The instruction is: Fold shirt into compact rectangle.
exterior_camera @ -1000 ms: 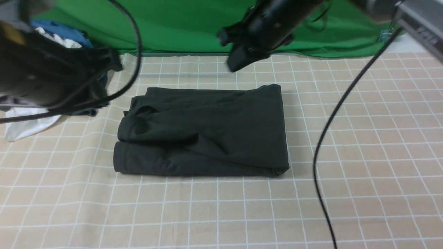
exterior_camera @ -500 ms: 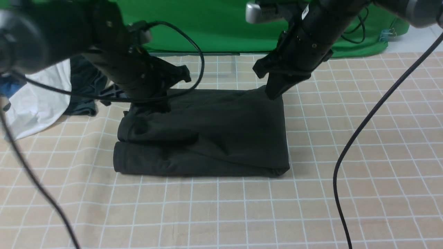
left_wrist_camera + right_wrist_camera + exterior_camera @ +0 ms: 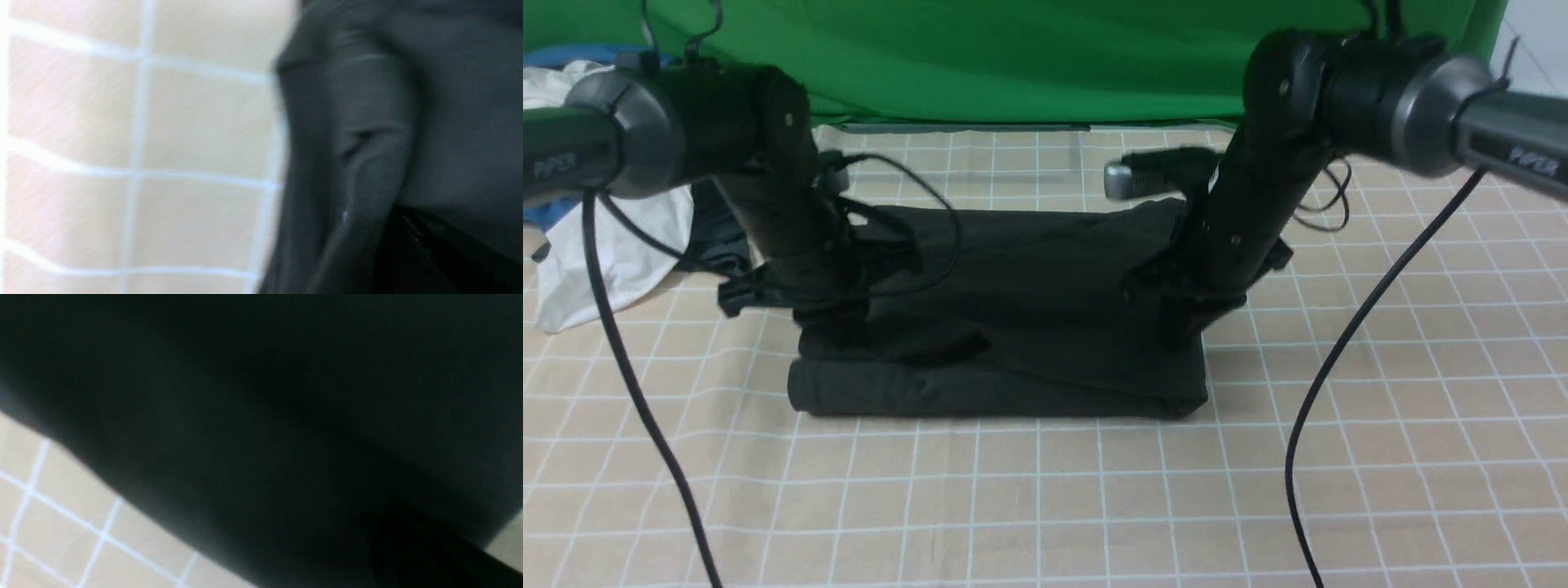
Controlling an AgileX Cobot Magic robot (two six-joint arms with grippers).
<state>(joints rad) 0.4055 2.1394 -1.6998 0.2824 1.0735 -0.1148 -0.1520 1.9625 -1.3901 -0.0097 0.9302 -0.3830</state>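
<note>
The black shirt (image 3: 1029,310) lies folded in a thick rectangle on the checked tablecloth (image 3: 1045,490); no print or label shows. My left gripper (image 3: 837,322) is down on the shirt's left side, tips against the fabric. On the right side, near the edge, my right gripper (image 3: 1180,331) is down on it too. Both look shut, and I cannot tell if either pinches cloth. The left wrist view shows the shirt's (image 3: 408,102) folded edge beside the dark gripper (image 3: 429,253). Black shirt fabric (image 3: 261,396) nearly fills the right wrist view.
A white garment (image 3: 605,237) and a smaller dark garment (image 3: 715,237) lie at the far left. A green backdrop (image 3: 1013,65) closes the back. Black cables (image 3: 1339,351) (image 3: 629,367) hang from the right arm and the left arm down across the cloth.
Both arms have come down and forward from above the shirt's far edge; their grippers now rest on its left and right sides. The shirt's outline is nearly unchanged.
</note>
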